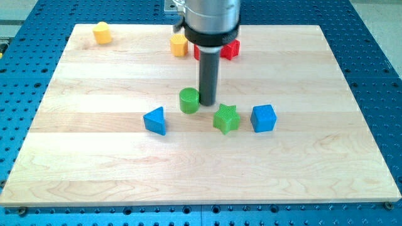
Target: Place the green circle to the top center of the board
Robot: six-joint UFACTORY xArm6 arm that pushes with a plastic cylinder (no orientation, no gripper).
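Near mid-bench: green circle [189,100], with my tip [208,103] right beside it on the view's right
Tool: just a bare rod, no jaws, holding nothing
Why there: looks off for an upward shove tbh, probably needs to get under the circle first
Neighbours: green star [226,118], blue cube [263,118], blue triangle [155,120] all sit lower, out of the way
Room: top centre is tight-ish, yellow block [179,45] and red blocks [230,49] crowd that edge

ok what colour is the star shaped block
Green star, clearest in the camera view, just right of my tip.
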